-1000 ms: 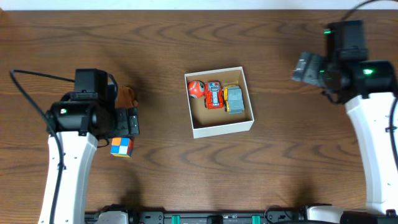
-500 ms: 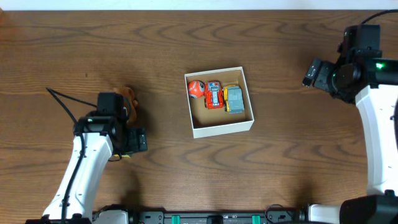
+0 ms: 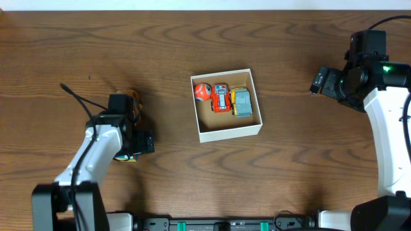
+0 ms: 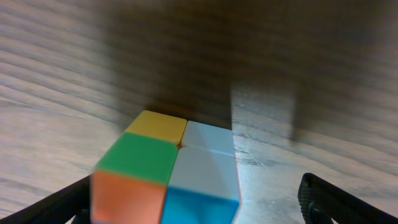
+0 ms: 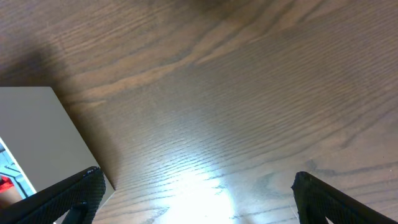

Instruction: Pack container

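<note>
Overhead: the shallow square white cardboard box point(image 3: 230, 133), brown inside, sits mid-way across the dark wooden desk point(image 3: 192, 38) — three small toys point(image 3: 221, 97) along its far wall.

Left wrist: the left pincer point(image 4: 199, 205) is spread wide around a multicoloured plastic cube point(image 4: 168, 168) (unclamped).

Right wrist: the right pincer point(image 5: 199, 199) is spread wide.

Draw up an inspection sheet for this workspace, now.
Surface: dark wood-grain table.
Job's things: white container holding a ball, toy car and toy truck in a row along its far side; colour cube on the table outside it.
Clutter: brown toy, partly hidden by the left arm.
Grippers: left pincer open, straddling the cube; right pincer open over bare table beside the container.
Cables: black cable looping off the left arm.
Surroundings: pale strip past the far edge; black rail at the near edge.
</note>
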Controlling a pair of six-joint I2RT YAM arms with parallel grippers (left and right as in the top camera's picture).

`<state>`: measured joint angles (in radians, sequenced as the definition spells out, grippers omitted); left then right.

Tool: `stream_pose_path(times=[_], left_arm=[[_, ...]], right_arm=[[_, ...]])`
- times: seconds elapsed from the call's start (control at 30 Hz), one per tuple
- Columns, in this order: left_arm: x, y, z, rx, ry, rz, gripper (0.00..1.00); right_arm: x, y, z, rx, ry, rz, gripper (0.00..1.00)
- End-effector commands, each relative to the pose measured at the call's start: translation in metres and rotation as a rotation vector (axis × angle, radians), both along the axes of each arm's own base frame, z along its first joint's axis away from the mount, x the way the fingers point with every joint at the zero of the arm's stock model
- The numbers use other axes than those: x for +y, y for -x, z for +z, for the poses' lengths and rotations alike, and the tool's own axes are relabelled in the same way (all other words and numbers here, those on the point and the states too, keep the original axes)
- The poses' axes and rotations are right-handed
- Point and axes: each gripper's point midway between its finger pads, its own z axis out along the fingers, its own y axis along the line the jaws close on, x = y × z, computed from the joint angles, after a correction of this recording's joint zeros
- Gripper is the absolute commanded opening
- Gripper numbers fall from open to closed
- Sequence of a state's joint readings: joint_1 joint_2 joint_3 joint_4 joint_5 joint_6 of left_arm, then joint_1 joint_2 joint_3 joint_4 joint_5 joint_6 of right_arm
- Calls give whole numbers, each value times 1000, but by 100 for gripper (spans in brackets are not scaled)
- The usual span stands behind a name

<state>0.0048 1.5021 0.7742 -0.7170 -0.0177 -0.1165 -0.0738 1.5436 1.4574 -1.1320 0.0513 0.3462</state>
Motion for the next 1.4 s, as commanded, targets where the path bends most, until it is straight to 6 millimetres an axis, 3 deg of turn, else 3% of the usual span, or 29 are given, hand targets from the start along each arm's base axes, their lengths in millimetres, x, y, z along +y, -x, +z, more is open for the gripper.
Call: stream_pose_path(times=[0.0, 0.17, 0.3, 0.5, 0.6, 0.8, 1.03, 1.17, 1.37], left_arm=[[-1, 5, -7, 34, 7, 13, 98], [-1, 5, -9, 35, 7, 13, 100], [-1, 4, -9, 33, 6, 13, 91], [-1, 0, -9, 15, 6, 13, 70], [-1, -2, -9, 8, 6, 13, 67], [-1, -5, -8, -4, 7, 13, 51], [-1, -12, -6, -29, 7, 13, 48], [-4, -27, 6, -74, 25, 11, 33], [-35, -56, 51, -186, 147, -42, 25]], right_arm=[[-1, 1, -3, 9, 5, 17, 99], [-1, 1, -3, 9, 5, 17, 99], [-1, 1, -3, 9, 6, 21, 99], [-1, 1, -3, 9, 7, 23, 99], [-1, 1, -3, 9, 7, 23, 99], [-1, 1, -3, 9, 7, 23, 99], [-1, 1, -3, 9, 7, 23, 99], [-1, 1, -3, 9, 7, 23, 99], [-3, 0, -2, 3, 16, 25, 99]])
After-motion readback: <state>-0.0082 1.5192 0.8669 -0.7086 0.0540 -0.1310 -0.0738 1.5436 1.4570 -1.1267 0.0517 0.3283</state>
